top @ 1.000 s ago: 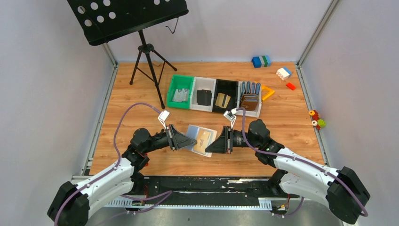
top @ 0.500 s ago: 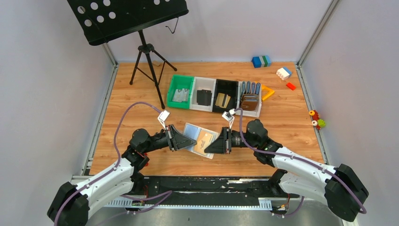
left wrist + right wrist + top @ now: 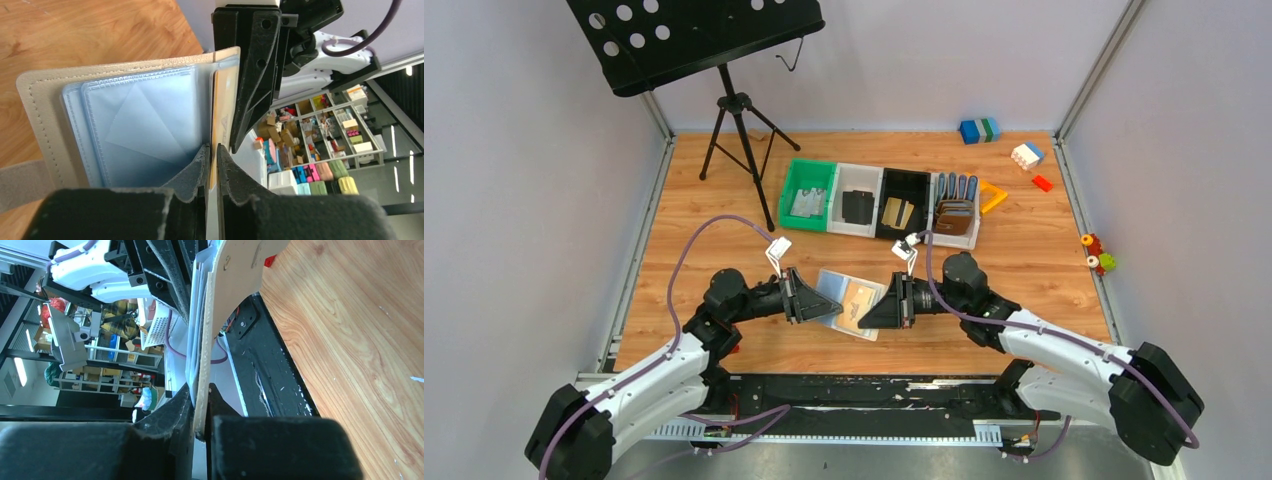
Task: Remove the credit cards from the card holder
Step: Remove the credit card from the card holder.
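Observation:
The card holder is held open above the table between my two grippers. The left wrist view shows its beige cover and light blue sleeves. A gold credit card stands edge-on in the sleeve next to the far flap. My left gripper is pinched on this card's near edge. In the top view the card shows tan beside the left gripper. My right gripper is shut on the holder's beige flap, with sleeve edges caught in the grip too.
Behind the holder stands a row of bins: a green one with silvery cards, a white one with a black card, a black one with gold cards, and a white one with brown wallets. A music stand tripod stands back left. Toy blocks lie back right.
Both grippers and the holder have barely moved. The holder has tilted a little more and the two grippers stand closer together.

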`<action>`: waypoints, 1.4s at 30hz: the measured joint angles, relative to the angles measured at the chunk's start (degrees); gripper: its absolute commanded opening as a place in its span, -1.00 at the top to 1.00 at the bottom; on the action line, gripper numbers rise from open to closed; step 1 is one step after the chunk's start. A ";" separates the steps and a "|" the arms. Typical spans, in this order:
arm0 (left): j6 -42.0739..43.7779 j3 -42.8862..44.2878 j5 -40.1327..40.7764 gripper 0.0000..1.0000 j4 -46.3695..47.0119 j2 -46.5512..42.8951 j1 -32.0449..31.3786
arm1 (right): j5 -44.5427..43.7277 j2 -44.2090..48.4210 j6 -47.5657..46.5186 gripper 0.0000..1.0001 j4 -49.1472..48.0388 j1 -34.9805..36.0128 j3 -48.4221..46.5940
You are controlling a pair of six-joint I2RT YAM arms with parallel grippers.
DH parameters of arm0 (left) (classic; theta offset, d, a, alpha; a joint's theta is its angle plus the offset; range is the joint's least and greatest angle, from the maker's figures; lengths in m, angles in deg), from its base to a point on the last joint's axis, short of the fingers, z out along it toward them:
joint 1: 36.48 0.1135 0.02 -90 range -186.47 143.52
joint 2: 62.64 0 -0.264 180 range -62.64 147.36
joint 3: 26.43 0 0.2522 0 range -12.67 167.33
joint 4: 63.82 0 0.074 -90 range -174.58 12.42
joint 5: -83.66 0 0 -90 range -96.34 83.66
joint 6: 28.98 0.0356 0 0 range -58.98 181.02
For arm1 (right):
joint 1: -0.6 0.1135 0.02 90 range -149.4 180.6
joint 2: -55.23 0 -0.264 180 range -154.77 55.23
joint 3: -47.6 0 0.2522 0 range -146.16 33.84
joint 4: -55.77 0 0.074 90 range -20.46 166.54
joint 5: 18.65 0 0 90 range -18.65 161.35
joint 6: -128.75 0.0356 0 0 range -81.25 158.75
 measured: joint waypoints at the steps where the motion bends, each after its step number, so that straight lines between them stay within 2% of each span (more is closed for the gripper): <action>1: 0.90 0.39 -0.11 0.71 -1.46 0.15 0.02 | 0.04 -0.24 0.00 1.00 0.15 0.00 -0.04; 3: 2.43 0.92 -0.24 0.80 -3.67 0.37 0.07 | 0.28 -1.05 0.00 1.00 0.59 0.00 -0.24; 5: 3.39 1.25 -0.42 1.00 -5.07 0.55 0.09 | 0.46 -1.53 -0.02 0.90 1.07 0.00 -0.42; 10: 5.18 1.66 -0.74 1.00 -6.93 0.96 0.09 | 0.28 -1.29 -0.50 0.49 2.67 0.00 -0.70; 11: 5.25 1.75 -0.94 1.00 -7.23 0.94 0.07 | -0.55 -0.85 -0.74 0.47 2.67 0.00 -0.70; 13: 5.20 1.77 -1.38 1.00 -7.78 0.90 0.07 | -1.73 0.48 -1.07 0.53 2.67 -0.22 -0.70; 17: 4.68 1.77 -2.12 1.00 -7.48 0.90 0.48 | -3.23 3.13 -1.40 0.88 2.58 -0.85 -0.70; 19: 4.46 1.75 -2.32 1.00 -7.26 0.83 0.61 | -3.61 3.52 -1.55 1.00 2.60 -1.20 -0.70; 28: 4.20 0.81 -2.49 1.00 -6.54 0.22 1.49 | -4.24 3.65 -0.83 1.00 2.78 -2.14 -0.57; 29: 4.20 0.66 -2.49 0.93 -6.54 0.20 1.57 | -4.24 3.82 -0.63 1.00 2.75 -2.27 -0.46; 32: 4.04 0.22 -2.47 0.44 -6.40 0.02 1.66 | -4.24 4.20 -0.42 1.00 2.67 -2.34 -0.28; 34: 3.45 -0.13 -2.60 0.30 -5.44 -0.04 1.66 | -4.20 4.20 -0.28 1.00 2.40 -2.38 -0.26; 39: 1.36 -0.52 -4.22 0.27 -0.61 1.09 1.68 | -3.48 3.34 0.59 1.00 0.42 -2.43 -0.24; 42: 1.20 -0.48 -4.70 0.42 0.74 2.89 1.05 | -2.69 1.79 1.49 1.00 -1.05 -2.54 -0.22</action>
